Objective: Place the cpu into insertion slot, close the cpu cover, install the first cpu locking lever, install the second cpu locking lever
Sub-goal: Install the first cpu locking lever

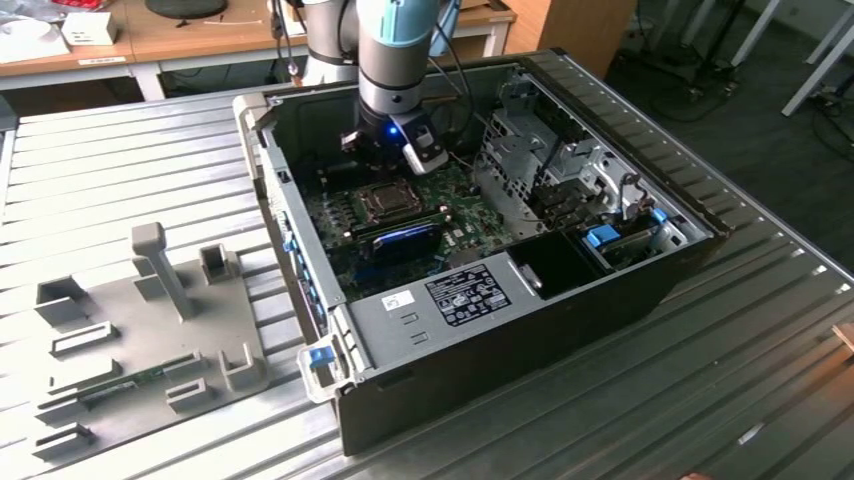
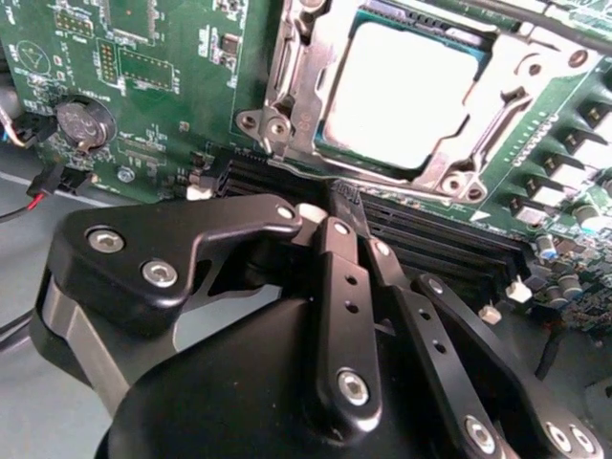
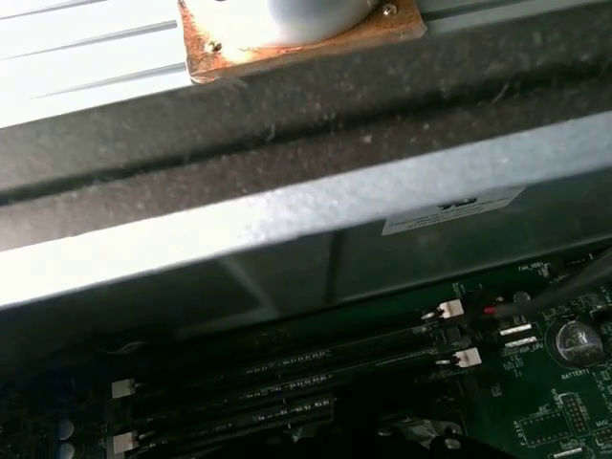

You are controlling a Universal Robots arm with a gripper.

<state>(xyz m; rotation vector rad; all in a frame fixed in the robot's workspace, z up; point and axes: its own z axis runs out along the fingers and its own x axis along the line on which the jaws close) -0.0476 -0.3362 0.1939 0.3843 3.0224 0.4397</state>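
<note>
Inside the open computer case [image 1: 641, 290] on the ribbed metal worktop [image 1: 120, 160], the gripper [image 2: 344, 206] hung low over the green board [image 2: 153, 86], just beside the insertion slot [image 1: 387, 203]. In the second wrist view its fingers [image 2: 337, 277] were clenched tip to tip with nothing seen between them, over the long black memory slots [image 2: 430, 234] bordering the socket. The cpu [image 2: 402, 91] sat flat in the slot, its pale top showing through the cut-out of the cpu cover [image 2: 304, 86], which lay down around it. The pinched fingers probably served as a narrow point for pushing a thin lever, not for grasping. Whether either locking lever was latched could not be told.
</note>
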